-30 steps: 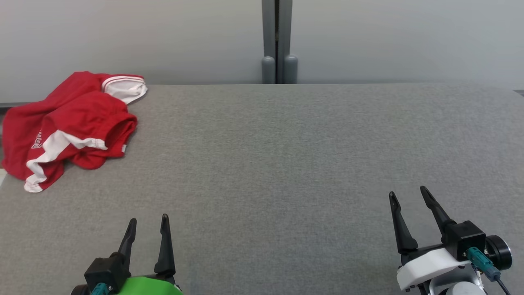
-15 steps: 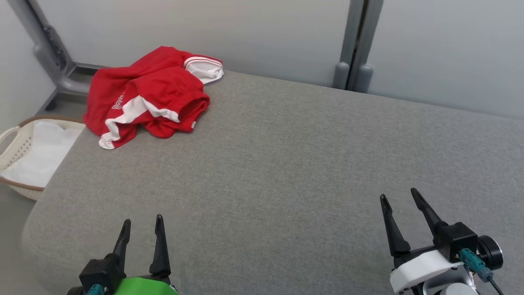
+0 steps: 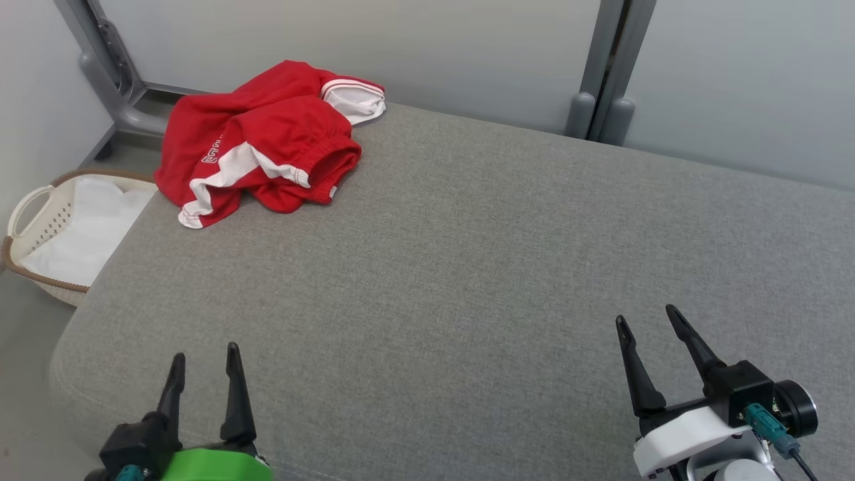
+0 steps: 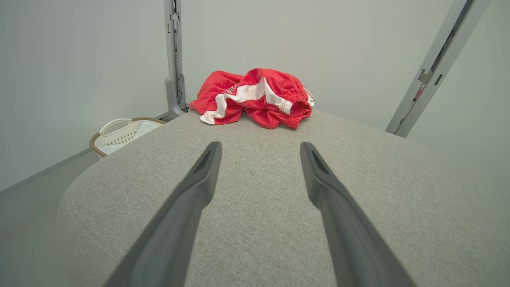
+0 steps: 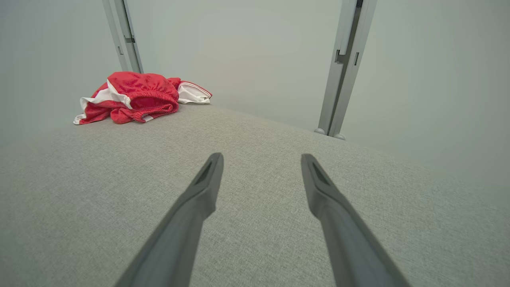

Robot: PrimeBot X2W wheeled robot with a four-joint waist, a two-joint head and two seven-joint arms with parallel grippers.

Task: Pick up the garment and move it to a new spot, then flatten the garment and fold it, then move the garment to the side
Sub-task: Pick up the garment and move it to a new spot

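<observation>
— Garment [image 3: 260,140] first. Where is it?
— It is red with white stripes. It lies in a crumpled heap on the far left corner of the gray tabletop [image 3: 467,267]. It has some white letters on it, too small to read.
— Is anything touching it?
— No, it lies by itself. Both arms are well apart from it, down at the near edge.
— What about the left jaws?
— The left jaws are wide open with nothing between them. Their two dark fingers [image 3: 234,394] stick up from a green part [image 3: 214,464] at the near left. In the left wrist view the red heap [image 4: 255,93] sits far ahead, right between the two fingers [image 4: 199,187].
— And the right jaws?
— Open too, and empty. Their fingers [image 3: 634,374] stick up at the near right, from a white and black wrist [image 3: 688,434]. In the right wrist view the heap [image 5: 135,95] is far off to the left.
— What is around the tabletop?
— A white basket [image 3: 27,214] with a brown rim sits on the floor [image 3: 27,347], just past the left side and near the heap. Something white [image 3: 87,227] lies in it. Gray posts [image 3: 604,80] stand behind the tabletop, against a pale wall [image 3: 334,40]
</observation>
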